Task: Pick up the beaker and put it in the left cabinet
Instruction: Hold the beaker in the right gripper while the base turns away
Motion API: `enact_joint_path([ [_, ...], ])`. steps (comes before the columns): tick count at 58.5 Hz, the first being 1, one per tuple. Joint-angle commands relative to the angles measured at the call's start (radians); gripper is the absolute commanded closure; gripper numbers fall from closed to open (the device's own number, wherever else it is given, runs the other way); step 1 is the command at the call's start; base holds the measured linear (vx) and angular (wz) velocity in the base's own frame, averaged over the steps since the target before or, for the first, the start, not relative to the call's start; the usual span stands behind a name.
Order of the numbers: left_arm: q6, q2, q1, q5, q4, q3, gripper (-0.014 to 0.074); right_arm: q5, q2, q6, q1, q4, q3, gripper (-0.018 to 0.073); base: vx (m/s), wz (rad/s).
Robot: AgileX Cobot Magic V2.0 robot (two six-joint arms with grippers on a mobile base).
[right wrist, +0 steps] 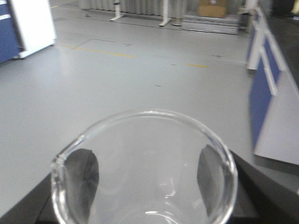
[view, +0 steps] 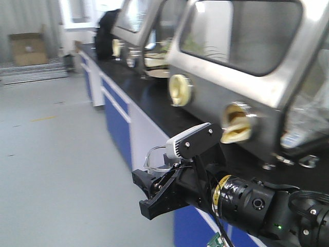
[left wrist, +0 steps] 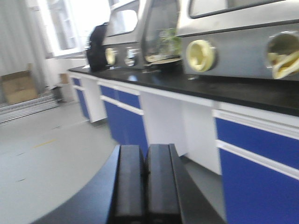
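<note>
Front view: you see little of the beaker (view: 153, 158). It sits mostly behind the wrist camera (view: 189, 141) and the right gripper (view: 145, 194), and its markings are too faint to read. The glovebox (view: 241, 56) is blurred and cropped by the right edge.

Right wrist view: only the beaker's rim and upper wall show, the base is cut off by the bottom edge. The pads (right wrist: 83, 176) show only as dark smears through the glass.

Left wrist view: the left gripper (left wrist: 146, 182) runs off the bottom edge.
</note>
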Motion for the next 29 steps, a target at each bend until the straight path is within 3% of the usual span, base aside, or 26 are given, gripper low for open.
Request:
enact_joint_path([
  [1, -0.003, -0.019, -0.001, -0.075, -0.003, 0.016, 0.0595, -0.079, -0.043, -0.001, -0.003, 0.01, -0.032, 0.0498, 0.1, 0.69],
  [29, -0.003, -0.019, -0.001, -0.075, -0.003, 0.016, 0.0595, -0.079, -0.043, -0.001, -0.003, 0.01, -0.032, 0.0498, 0.17, 0.5],
])
